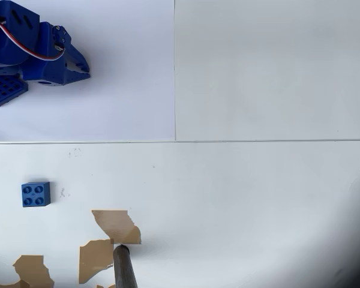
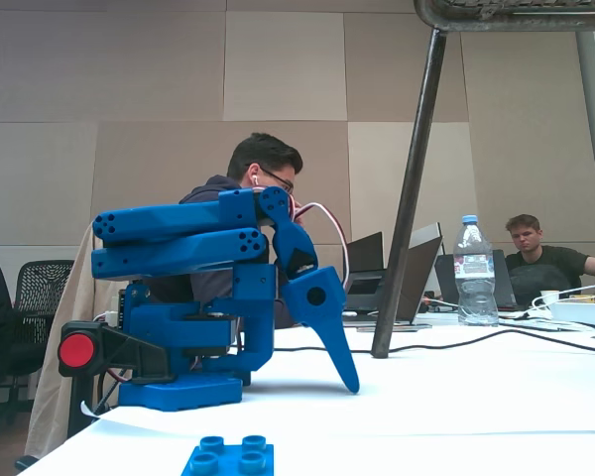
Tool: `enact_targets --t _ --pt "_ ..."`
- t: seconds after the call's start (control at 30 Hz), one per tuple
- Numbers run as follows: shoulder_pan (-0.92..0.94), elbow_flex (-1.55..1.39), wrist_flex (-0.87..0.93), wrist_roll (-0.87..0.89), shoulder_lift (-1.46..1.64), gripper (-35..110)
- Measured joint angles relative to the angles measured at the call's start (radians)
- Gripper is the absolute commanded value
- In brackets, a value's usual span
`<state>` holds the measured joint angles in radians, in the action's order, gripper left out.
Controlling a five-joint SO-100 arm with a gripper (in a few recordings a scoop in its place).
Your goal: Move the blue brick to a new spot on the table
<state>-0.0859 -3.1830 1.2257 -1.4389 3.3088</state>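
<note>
We see the gripper [image 2: 345, 375] folded down by the arm's base, its tip on the table [image 1: 258, 198], fingers pressed together and holding nothing. Well apart lies the blue brick [image 1: 36, 194], square, studs up, edges roughly parallel to the table seams.

Room's pretty plain: the back wall [image 2: 159, 99] is all big beige-grey panels with thin seams, lit flat and even. A dark metal pole [image 2: 409, 198] slants up to a mesh-looking frame [image 2: 516, 12] along the top edge. Two people sit behind, one in profile [image 2: 248, 188] with glasses and an earbud, another [image 2: 537, 260] facing this way at the far right. Open laptops [image 2: 416, 268] sit on the far desk, with a clear water bottle [image 2: 473, 270] and a white cup [image 2: 548, 297]. A black mesh office chair [image 2: 42, 288] stands off to the left.
</note>
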Motion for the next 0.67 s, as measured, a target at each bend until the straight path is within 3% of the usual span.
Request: enact_targets --t 0.3,0.67 --pt "0.009 -0.002 -0.011 0.13 0.026 0" --pt "0.014 -0.002 -0.011 -0.118 0.026 2"
